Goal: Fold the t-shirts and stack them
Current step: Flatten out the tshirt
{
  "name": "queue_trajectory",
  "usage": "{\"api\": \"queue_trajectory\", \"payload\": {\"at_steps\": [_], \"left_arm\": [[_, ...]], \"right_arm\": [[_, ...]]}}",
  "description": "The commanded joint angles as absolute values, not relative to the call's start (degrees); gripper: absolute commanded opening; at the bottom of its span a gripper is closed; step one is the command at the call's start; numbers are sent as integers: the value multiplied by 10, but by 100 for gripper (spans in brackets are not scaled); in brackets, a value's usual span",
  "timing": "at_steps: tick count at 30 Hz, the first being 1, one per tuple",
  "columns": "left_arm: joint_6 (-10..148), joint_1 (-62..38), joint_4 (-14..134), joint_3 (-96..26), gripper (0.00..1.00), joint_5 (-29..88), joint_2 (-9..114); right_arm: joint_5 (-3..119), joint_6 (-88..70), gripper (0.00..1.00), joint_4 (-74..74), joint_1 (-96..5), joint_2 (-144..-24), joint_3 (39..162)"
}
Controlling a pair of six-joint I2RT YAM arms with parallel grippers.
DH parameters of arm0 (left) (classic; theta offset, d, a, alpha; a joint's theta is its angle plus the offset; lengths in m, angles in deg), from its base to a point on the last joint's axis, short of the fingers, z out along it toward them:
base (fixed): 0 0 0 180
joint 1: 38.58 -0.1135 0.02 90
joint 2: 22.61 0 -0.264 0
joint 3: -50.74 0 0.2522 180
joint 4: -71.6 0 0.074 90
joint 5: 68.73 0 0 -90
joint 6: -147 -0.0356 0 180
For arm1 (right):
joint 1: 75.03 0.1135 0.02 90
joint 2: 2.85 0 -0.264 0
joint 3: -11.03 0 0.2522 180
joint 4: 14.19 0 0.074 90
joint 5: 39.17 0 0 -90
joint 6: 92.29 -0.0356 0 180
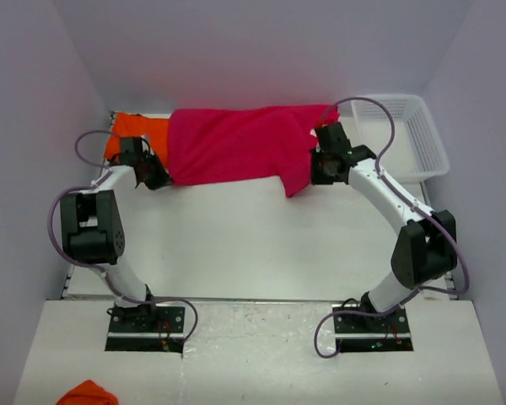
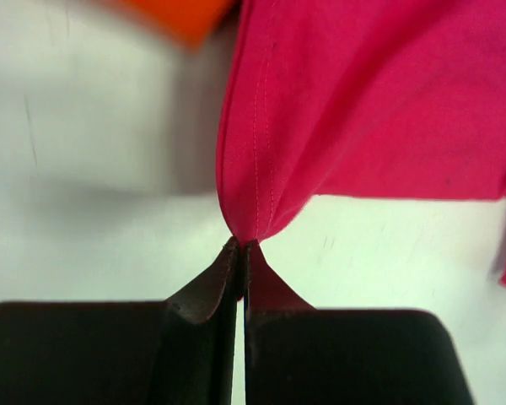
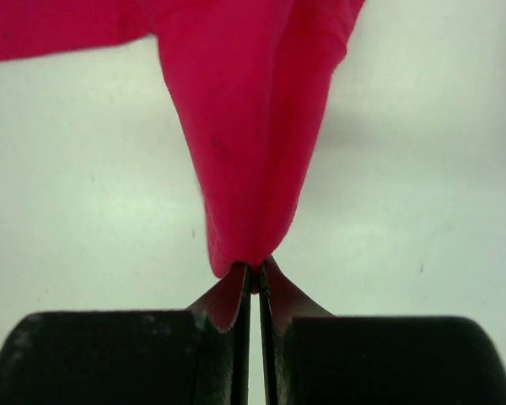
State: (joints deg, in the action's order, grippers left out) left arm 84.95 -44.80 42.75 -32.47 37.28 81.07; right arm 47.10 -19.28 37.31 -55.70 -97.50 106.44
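Note:
A crimson-pink t-shirt (image 1: 236, 143) hangs stretched between both arms over the far part of the table. My left gripper (image 1: 158, 179) is shut on its lower left edge; in the left wrist view the stitched hem (image 2: 257, 169) bunches into the fingertips of the gripper (image 2: 242, 245). My right gripper (image 1: 319, 173) is shut on the shirt's right end, where a fold of the cloth (image 3: 249, 169) narrows into the gripper (image 3: 255, 268). An orange t-shirt (image 1: 135, 131) lies flat behind the pink one at the far left, also showing blurred in the left wrist view (image 2: 177, 17).
A white lattice basket (image 1: 409, 135) stands at the far right corner. A lump of orange cloth (image 1: 88, 394) lies on the near shelf at the bottom left, in front of the arm bases. White walls close in the table on three sides.

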Motion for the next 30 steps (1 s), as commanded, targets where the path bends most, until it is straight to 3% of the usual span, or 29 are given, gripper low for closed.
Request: {"api": "queue_trajectory", "payload": {"at_steps": [1,8,17,30], "left_arm": [[906,-437,411,-248,0,394,685],[873,-423,368,-136,0,451,597],[889,-424,331,-42,0,420,485],[924,-445,219,-44,0,216,418]], "right_arm": [[392,-304,0,386,-527,-838,1020],[384,-383,0,414,-460,-712,865],[296,-504,0,453,-373,-673,767],[116,-730,0,593,-300,-613,724]]}}
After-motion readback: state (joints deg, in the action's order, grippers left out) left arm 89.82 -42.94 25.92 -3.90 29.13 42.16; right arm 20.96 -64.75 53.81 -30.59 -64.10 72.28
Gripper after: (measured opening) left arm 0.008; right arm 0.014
